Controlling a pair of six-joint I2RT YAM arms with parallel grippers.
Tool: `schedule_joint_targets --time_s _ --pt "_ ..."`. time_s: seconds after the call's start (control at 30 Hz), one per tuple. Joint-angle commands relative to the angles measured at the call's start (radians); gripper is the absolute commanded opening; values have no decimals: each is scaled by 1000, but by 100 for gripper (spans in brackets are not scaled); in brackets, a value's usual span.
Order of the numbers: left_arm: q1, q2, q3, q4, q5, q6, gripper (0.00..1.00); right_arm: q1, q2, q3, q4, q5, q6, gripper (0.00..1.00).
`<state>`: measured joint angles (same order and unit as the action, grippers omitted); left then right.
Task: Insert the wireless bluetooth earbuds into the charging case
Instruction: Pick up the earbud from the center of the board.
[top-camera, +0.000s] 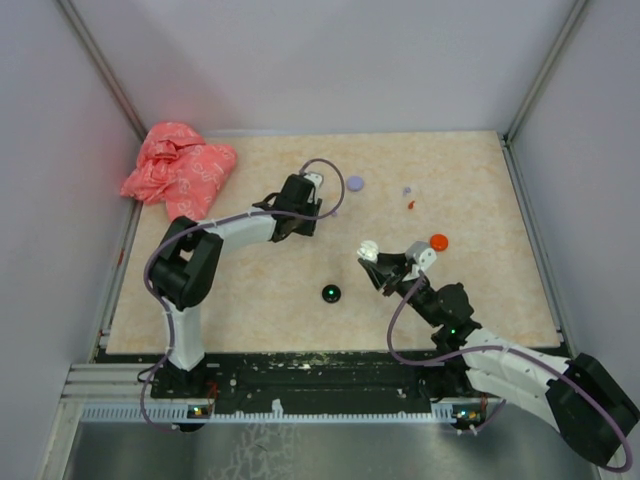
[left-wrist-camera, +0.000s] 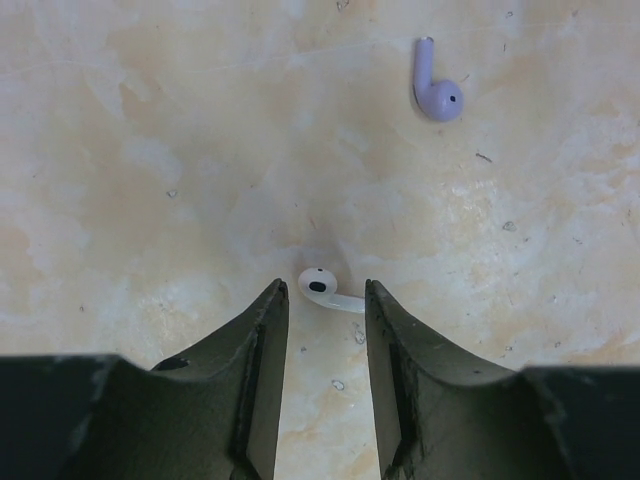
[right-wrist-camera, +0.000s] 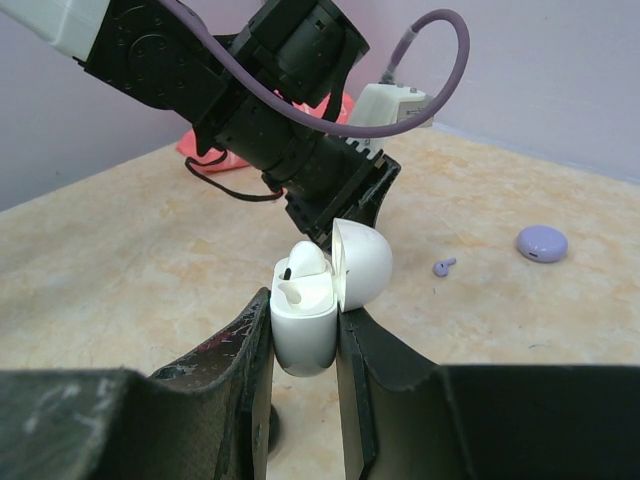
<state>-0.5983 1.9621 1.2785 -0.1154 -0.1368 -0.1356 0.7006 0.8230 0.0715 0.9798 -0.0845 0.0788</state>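
My right gripper is shut on the base of an open white charging case and holds it above the table. One white earbud sits in the case, whose lid is tipped back. The case also shows in the top view. My left gripper is open, low over the table. A second white earbud lies just at its fingertips. A lilac earbud lies further ahead and also shows in the right wrist view.
A lilac disc, an orange-red disc and a black disc lie on the table. A small lilac earbud and an orange-red earbud lie at the back right. A crumpled pink bag fills the back left corner.
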Motion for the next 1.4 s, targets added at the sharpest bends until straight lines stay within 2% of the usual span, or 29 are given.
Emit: schedule_joint_targets --time_s 0.0,0.43,0.73,1.07,1.23,1.37 --pt "-1 31 48 -15 -11 36 41 3 2 13 65 -17 10 0" --pt "-1 66 67 -53 -14 47 35 2 14 14 69 -22 11 0" --pt "-5 43 60 -67 -24 59 21 2 24 15 76 -34 18 0" --pt "-69 -191 -9 -79 -99 78 18 2 58 38 93 -57 -5 0" --pt "-154 -335 -75 -58 -204 126 18 2 99 67 114 -66 -46 0" --pt "-212 -447 -118 -33 -235 149 18 2 131 93 125 -84 -73 0"
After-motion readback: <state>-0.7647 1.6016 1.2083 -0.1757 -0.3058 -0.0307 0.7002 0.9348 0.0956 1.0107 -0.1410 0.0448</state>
